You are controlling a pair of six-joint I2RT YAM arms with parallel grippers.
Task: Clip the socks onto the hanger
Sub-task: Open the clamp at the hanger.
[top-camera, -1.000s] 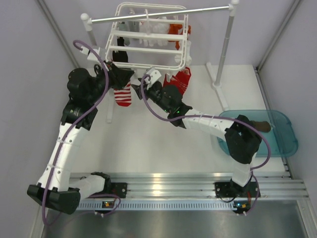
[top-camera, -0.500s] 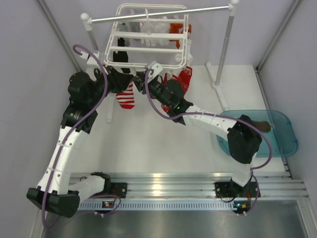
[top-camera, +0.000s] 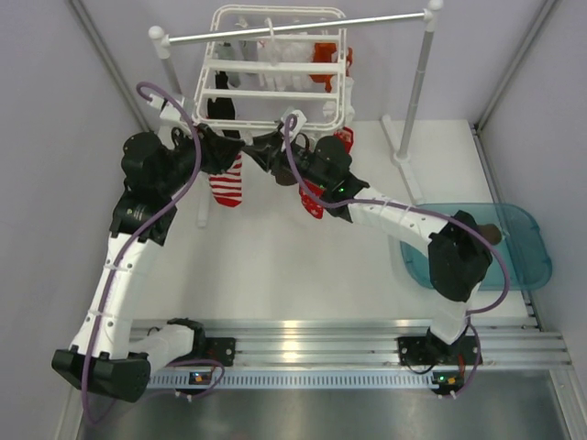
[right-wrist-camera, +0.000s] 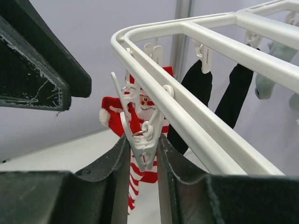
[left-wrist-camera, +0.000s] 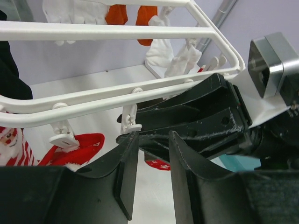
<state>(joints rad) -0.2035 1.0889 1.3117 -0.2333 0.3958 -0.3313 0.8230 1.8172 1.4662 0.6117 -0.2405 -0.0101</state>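
The white hanger [top-camera: 275,69] hangs from the rail at the back. My right gripper [top-camera: 268,151] is under its front bar [right-wrist-camera: 187,112], shut on a dangling white clip [right-wrist-camera: 142,140] and squeezing it. My left gripper [top-camera: 234,148] is close beside it, open and empty [left-wrist-camera: 152,137], its fingertips just under the same clip and facing the right gripper's black body [left-wrist-camera: 201,116]. A red snowflake sock [top-camera: 312,197] hangs at the frame's front right, partly behind the right arm; it also shows in the left wrist view [left-wrist-camera: 159,163]. Dark socks [right-wrist-camera: 201,84] hang clipped further in.
A red-and-white striped Santa sock [top-camera: 227,183] hangs at the front left. White and orange socks [top-camera: 323,53] hang at the back. The grey rail [top-camera: 303,26] on white posts crosses above. A teal bin [top-camera: 527,247] at the right holds a dark sock [top-camera: 481,234].
My right gripper has risen and is now round a clip. My left gripper has stayed at the front bar. The striped sock has swung a little.
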